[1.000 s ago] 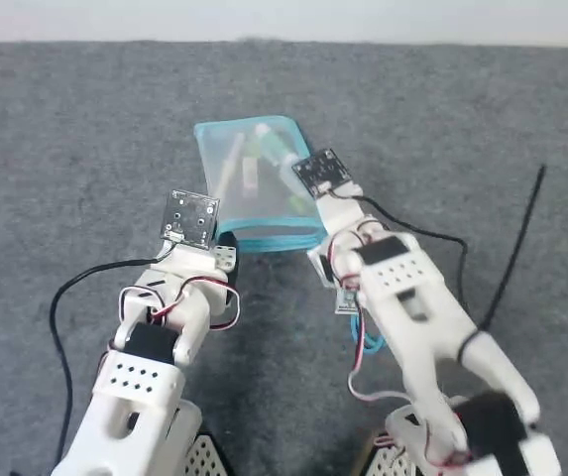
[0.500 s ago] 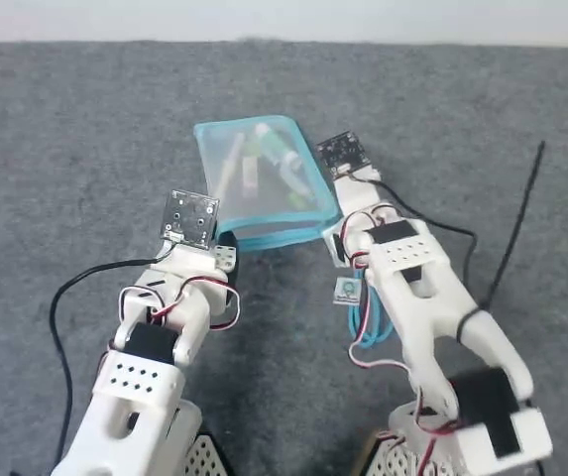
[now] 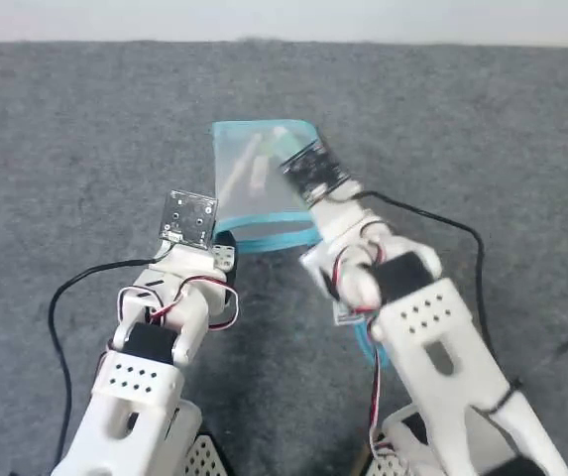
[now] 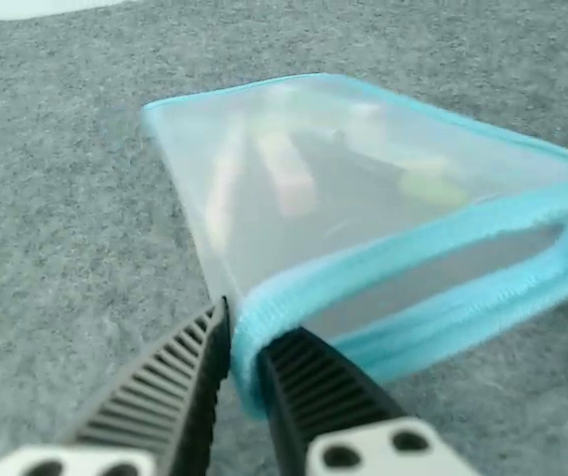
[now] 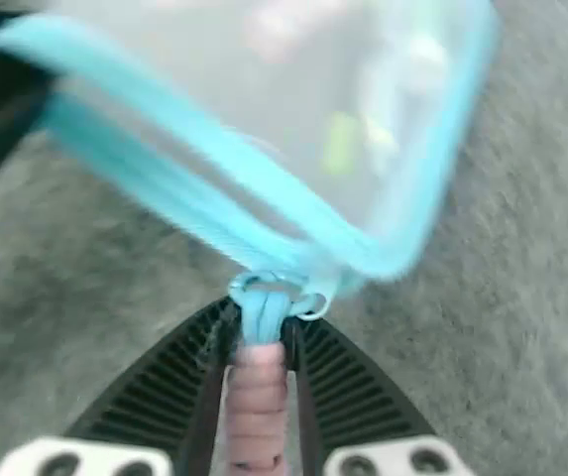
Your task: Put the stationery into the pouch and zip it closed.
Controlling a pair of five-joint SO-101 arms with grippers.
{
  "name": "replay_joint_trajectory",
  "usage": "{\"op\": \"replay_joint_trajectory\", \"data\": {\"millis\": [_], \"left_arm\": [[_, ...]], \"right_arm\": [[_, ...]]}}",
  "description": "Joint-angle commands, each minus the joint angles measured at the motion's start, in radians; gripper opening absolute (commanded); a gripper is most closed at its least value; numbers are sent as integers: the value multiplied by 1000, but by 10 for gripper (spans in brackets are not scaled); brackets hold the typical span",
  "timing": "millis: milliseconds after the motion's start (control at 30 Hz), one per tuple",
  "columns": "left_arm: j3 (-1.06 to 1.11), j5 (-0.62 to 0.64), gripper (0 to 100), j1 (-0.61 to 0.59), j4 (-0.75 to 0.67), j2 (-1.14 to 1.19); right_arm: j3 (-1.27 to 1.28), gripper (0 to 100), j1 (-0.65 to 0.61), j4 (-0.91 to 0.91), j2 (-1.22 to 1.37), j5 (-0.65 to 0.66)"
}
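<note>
Two grips on one pouch [image 3: 254, 188], starting at the left gripper [image 4: 239, 342]: pinching the pouch's teal zip edge [image 4: 412, 263] at its near corner, pressing both black ribbed fingers [image 4: 179, 387] tight on the fabric. Clenching the right gripper [image 5: 261, 332] on the teal zip pull [image 5: 264, 297] at the opposite end of that edge, squeezing it between ribbed fingers, with a pinkish ribbed piece [image 5: 259, 407] sitting in the gap just behind the pull. Running away from the pull as two teal bands, parting slightly rather than meeting, so leaving the mouth looking open along most of its length. Holding stationery [image 4: 284, 174] inside, visible through the translucent wall: a pale stick, a pink-and-white piece and something green, all too blurred for telling more. Lying on the grey surface [image 3: 85, 129] between the two arms, with the zip edge facing them and the far end pointing away. Covering the pouch's right part in the high view with the right arm's wrist board [image 3: 313, 174]. Trailing over the surface beside each arm, a black cable [image 3: 57, 317] on the left and another on the right.
</note>
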Motion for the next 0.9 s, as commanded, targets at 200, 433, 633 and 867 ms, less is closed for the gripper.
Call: {"op": "replay_joint_trajectory", "data": {"millis": [200,433,633,867], "left_arm": [[-47,-8,9,11,-11,2],[-45,-8,9,11,-9,2],[-45,-11,9,11,-9,2],[-45,-11,9,11,-9,2]], "right_arm": [[-87,7,-208,73,-117,46],[-75,255,-211,159,-108,55],[-74,508,-209,320,-183,172],[-63,450,-45,352,-275,198]]}}
